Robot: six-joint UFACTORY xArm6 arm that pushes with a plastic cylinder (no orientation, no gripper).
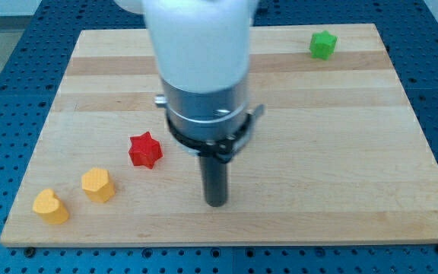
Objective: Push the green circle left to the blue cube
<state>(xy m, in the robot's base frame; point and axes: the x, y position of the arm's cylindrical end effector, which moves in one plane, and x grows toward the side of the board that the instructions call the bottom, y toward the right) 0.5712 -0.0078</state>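
Near the wooden board's (341, 137) bottom centre, my tip (216, 202) rested, a bare rod with nothing to clasp, right of the red star (144, 150) and the yellow heart-shaped and hexagonal blocks (98, 185) (51, 206), well apart from the green star-shaped block (322, 44) at the top right, with no green circle or blue cube visible.

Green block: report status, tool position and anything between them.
My tip down at board centre-bottom, touching nothing. Green block far off at the view's top right, shape unclear. No blue cube visible. Red star left of tip, not between.
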